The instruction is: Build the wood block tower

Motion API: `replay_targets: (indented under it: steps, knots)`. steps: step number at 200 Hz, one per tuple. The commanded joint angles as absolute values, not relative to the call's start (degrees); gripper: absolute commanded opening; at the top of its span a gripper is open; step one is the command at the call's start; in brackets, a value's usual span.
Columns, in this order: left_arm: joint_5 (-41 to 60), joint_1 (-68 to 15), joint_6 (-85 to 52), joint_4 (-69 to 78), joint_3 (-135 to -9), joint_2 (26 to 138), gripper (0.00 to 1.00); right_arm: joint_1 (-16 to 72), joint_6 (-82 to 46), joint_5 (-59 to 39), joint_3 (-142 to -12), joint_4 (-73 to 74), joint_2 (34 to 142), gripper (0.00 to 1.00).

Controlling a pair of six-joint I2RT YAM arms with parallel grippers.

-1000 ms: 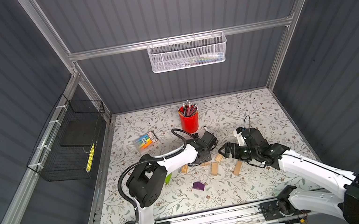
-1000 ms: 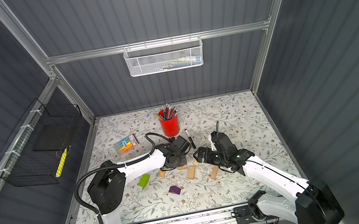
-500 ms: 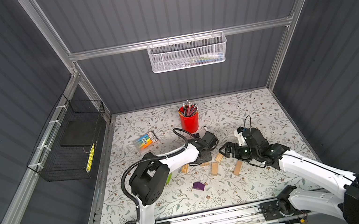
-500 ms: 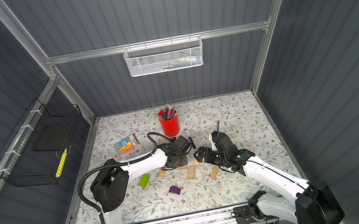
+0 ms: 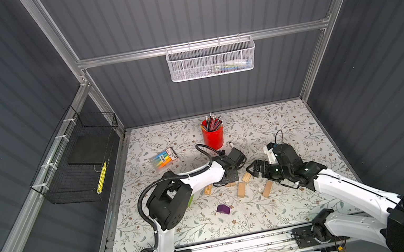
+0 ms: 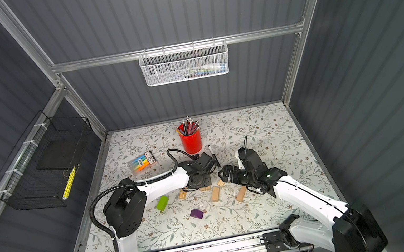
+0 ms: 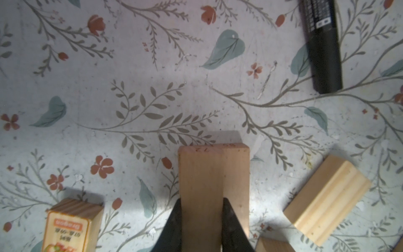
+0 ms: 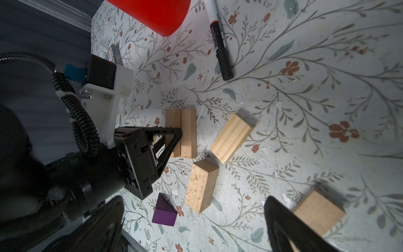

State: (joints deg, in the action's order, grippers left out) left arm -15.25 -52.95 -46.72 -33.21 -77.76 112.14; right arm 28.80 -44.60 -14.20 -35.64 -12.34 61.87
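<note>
- The tabletop (image 5: 265,127) wears a pale covering printed with leafy sprigs and small red flowers.
- A red cup (image 5: 213,138) full of pencils stands at the far middle.
- A pack of coloured highlighters (image 5: 164,159) lies to its left, and a black marker (image 6: 212,153) just to its right.
- In the middle, a tan block (image 7: 200,185) lies against a second block (image 7: 236,174), long faces touching.
- A ridged block (image 8: 231,137) lies just right of that pair, and a labelled block (image 7: 72,227) to its left.
- Two more plain wood blocks (image 5: 241,190) lie nearer, apart from each other.
- A lime-green block (image 6: 162,203) lies to the left.
- A purple block (image 5: 223,209) lies nearest the front edge.
</note>
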Motion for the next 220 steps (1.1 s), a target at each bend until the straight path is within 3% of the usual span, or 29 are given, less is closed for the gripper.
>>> replay_targets:
  steps: [1,220]
  knots:
    - [-15.9,-53.3,-45.8,-34.4,-79.4,113.5,0.09,28.6,-44.8,-14.7,-34.9,-12.0,61.1,0.99]
    - [-15.2,-53.3,-46.5,-35.3,-78.6,111.3,0.32,28.4,-45.1,-14.9,-34.8,-12.0,60.4,0.99]
